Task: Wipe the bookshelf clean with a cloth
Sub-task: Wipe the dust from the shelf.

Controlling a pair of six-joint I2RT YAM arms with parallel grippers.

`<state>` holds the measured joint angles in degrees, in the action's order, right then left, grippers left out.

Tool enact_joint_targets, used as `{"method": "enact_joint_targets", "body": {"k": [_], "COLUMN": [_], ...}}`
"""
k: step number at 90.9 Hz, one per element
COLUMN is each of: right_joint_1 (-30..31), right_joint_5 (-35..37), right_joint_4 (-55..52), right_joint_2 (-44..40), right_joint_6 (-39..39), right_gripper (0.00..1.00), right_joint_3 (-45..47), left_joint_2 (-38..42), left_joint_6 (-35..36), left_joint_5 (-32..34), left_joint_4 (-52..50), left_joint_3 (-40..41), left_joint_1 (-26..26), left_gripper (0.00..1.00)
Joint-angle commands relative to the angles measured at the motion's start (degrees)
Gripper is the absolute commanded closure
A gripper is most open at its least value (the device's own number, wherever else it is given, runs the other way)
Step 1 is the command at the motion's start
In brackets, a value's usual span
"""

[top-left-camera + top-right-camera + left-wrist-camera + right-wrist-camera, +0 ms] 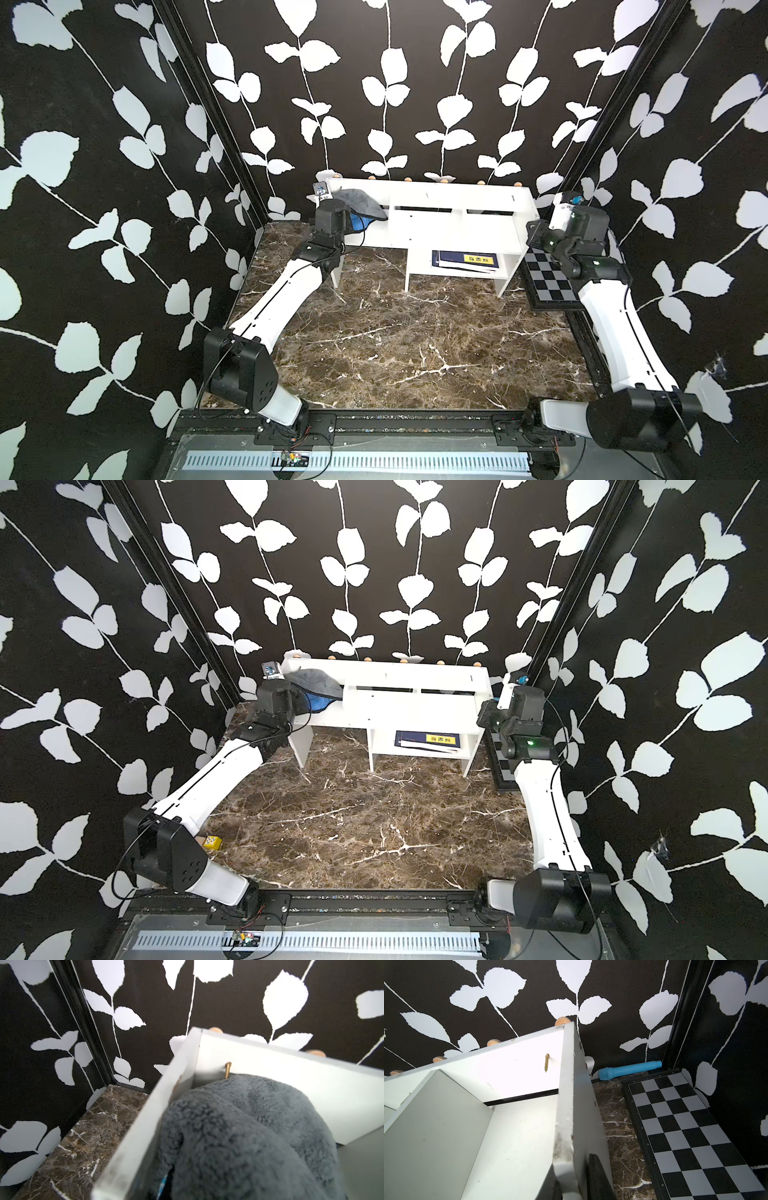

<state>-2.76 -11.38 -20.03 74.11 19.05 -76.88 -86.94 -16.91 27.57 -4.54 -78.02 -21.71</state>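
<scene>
The white bookshelf [432,199] [399,679] stands against the back wall in both top views. The cloth [361,201] [316,681], grey side up with a blue fold below, lies bunched over the shelf's left end. In the left wrist view the cloth [249,1136] fills the near part and hides the jaws. My left gripper [352,210] is buried in it, shut on it. My right gripper [577,1186] [536,228] clamps the bookshelf's right end panel [571,1105], one dark finger [598,1178] outside and one inside.
A black-and-grey checkered board [548,278] [685,1126] lies right of the shelf. A blue toy microphone [629,1070] rests by the back wall. A blue book [465,262] lies in the lower compartment. Bare screws [546,1062] [227,1070] jut from the back panel. A small yellow cube [212,842] sits near the left arm's base.
</scene>
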Motion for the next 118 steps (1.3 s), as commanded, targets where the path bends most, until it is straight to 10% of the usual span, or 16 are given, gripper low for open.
{"method": "enact_joint_targets", "body": {"k": [1,21,49,90,118], "right_joint_1": [0.92,0.88,-2.32,0.36,0.39], "right_joint_5": [-4.51,-5.37,-26.75,-15.01,-12.60], "right_joint_4": [-1.11,0.01,10.82,2.41,-4.03], "right_joint_2": [-0.36,1.89,9.65,0.09,3.88], "right_joint_6": [7.16,5.14,7.29,5.13,3.44], "right_gripper": [1.00,1.00,1.00,1.00,1.00], "right_joint_3": [0.36,0.79,0.37,3.12,-3.37], "left_joint_2": [1.82,1.37,7.01,10.38,13.06], "left_joint_6": [-1.30,-0.75,3.36,8.34,14.95], "left_joint_5": [-4.25,-9.97,-6.43,-5.17,-1.38], "left_joint_4": [1.62,5.52,7.65,3.96,3.88], "left_joint_3": [3.73,8.98,12.31,4.43,-4.42], "left_joint_1": [0.49,-3.57,-6.65,-8.15,-18.01], "left_gripper": [1.00,1.00,1.00,1.00,1.00]}}
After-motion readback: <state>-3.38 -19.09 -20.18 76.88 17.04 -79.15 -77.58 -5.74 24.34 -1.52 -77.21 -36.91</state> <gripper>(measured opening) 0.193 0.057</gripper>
